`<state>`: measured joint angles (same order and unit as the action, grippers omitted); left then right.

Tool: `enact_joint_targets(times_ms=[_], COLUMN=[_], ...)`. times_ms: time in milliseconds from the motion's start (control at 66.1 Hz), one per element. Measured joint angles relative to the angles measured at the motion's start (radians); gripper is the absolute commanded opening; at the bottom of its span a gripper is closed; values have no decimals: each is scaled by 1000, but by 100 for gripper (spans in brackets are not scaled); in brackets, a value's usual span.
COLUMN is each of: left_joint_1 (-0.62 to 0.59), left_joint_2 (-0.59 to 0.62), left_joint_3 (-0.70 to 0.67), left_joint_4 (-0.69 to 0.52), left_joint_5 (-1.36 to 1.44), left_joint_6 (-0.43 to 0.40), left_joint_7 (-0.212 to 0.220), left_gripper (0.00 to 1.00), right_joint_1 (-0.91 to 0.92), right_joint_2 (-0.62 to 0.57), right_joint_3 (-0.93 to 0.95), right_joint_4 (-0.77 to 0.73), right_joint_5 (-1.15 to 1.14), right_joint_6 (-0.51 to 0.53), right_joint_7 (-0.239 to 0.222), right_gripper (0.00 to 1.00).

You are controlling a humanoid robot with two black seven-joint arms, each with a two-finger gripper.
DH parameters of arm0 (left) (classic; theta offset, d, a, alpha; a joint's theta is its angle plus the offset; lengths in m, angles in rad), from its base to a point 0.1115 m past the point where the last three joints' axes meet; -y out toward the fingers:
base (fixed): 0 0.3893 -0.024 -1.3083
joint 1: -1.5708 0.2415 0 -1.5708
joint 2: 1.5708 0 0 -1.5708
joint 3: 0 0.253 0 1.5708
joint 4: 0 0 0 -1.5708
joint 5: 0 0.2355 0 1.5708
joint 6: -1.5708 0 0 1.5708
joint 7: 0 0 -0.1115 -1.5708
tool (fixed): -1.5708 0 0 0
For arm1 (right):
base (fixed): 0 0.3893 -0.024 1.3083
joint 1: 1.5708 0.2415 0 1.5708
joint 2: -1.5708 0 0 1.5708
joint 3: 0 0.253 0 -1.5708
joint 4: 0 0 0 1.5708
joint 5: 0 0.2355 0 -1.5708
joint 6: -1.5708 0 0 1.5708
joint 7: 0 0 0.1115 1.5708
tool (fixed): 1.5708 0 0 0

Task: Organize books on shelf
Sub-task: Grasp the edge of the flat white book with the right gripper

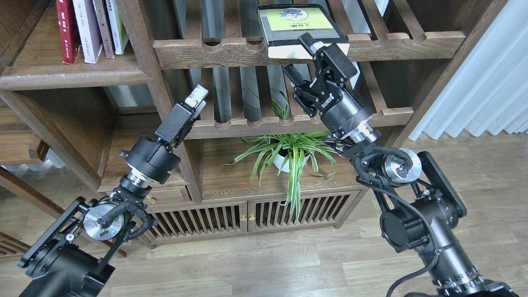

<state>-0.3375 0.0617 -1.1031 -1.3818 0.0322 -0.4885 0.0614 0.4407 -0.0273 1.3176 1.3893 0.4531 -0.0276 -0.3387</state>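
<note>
Black book (298, 24) flat (cover up), page edge frontward.

I have one view only, from the head camera, mounted above both arms and pitched forward and down. It faces the wooden bookcase (173, 123) at close range, with the floor (264, 264) along the bottom. My left arm enters at lower left, my right arm at lower right. No second view overlaps it.
</note>
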Motion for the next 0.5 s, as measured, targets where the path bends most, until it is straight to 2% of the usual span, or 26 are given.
enact_joint_targets(times_ms=[106, 393, 499], left_joint_1=[0, -2, -2], left_joint_2=[-28, -52, -54], left_joint_3=[0, 1, 1], left_joint_4=[0, 0, 0], left_joint_5=[2, 5, 5], left_joint_6=[0, 0, 0], left_joint_7=[0, 23, 24], left_gripper=[99, 99, 99], right_joint_1=[17, 51, 58], right_joint_2=[1, 15, 18], right_joint_3=[22, 70, 72], right_joint_4=[-2, -60, -68], right_joint_5=[-1, -4, -4], right_joint_6=[-60, -95, -117], right_joint_7=[1, 2, 2], right_gripper=[80, 77, 67])
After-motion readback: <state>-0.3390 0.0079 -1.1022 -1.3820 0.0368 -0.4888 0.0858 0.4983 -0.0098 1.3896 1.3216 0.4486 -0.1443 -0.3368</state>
